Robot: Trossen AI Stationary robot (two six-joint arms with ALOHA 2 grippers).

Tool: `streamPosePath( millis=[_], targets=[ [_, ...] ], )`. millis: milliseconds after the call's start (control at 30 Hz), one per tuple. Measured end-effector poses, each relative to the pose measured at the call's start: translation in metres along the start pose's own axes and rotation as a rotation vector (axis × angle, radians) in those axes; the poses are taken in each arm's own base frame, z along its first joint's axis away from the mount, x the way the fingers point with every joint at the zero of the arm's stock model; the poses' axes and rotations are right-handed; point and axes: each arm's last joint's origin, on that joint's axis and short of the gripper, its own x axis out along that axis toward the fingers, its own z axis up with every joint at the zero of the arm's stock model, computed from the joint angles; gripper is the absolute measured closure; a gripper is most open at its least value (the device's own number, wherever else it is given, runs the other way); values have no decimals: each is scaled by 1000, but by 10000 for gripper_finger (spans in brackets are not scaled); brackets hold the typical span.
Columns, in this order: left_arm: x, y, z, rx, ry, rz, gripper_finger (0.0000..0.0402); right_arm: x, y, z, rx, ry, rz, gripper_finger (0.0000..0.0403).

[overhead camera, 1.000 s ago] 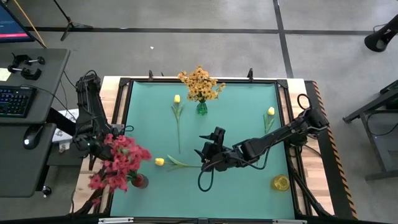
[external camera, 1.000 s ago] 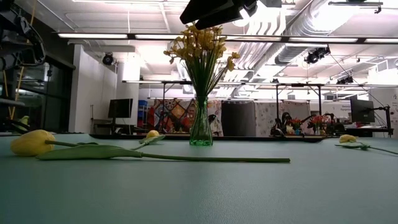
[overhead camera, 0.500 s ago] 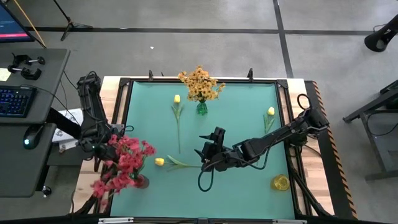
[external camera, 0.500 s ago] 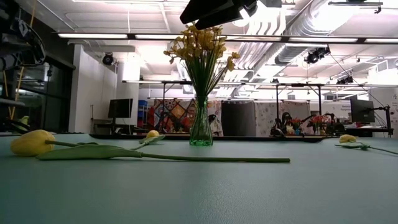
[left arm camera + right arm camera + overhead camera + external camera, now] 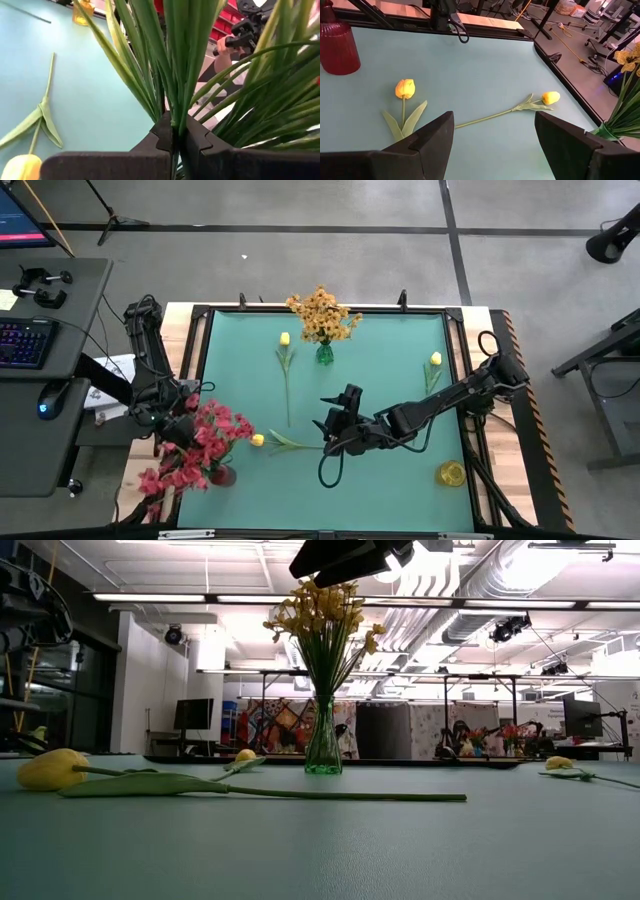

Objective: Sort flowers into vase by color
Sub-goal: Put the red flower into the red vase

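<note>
The left gripper [image 5: 175,145] was clenched on the green stems of a bunch of red-pink artificial flowers [image 5: 200,445], holding the blooms over the table's near left corner, just above a dark red glass vase [image 5: 223,473]. In the high view the blooms hid most of that vase, so whether any stems had entered its neck could not be told.

The right gripper [image 5: 492,135] hovered over the middle of the teal table mat [image 5: 380,370] with its fingers spread and nothing between them, near the stem end of a yellow tulip-like bud on a long green stem [image 5: 257,440] lying flat on the mat.

The orange-yellow sprays [image 5: 322,313] already stood upright in a small green glass vase [image 5: 324,354] at the far middle of the mat, so that colour looked finished. The red group appeared to be in the step of going into its vase. Three yellow buds were left lying loose: the near one, a second [image 5: 284,339] just left of the green vase, and a third [image 5: 435,359] toward the right edge. A yellow glass vase [image 5: 450,474] stood at the near right, apparently empty, well apart from all three.
</note>
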Motion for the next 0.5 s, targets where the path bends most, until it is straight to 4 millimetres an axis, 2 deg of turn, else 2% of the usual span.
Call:
streamPosePath(
  millis=[200,500],
  targets=[
    [0,0,0,-59,-7,8,394,0,0,0,15,0,0,137],
    [0,-1,2,-79,-38,12,319,0,0,0,15,0,0,137]
  ],
)
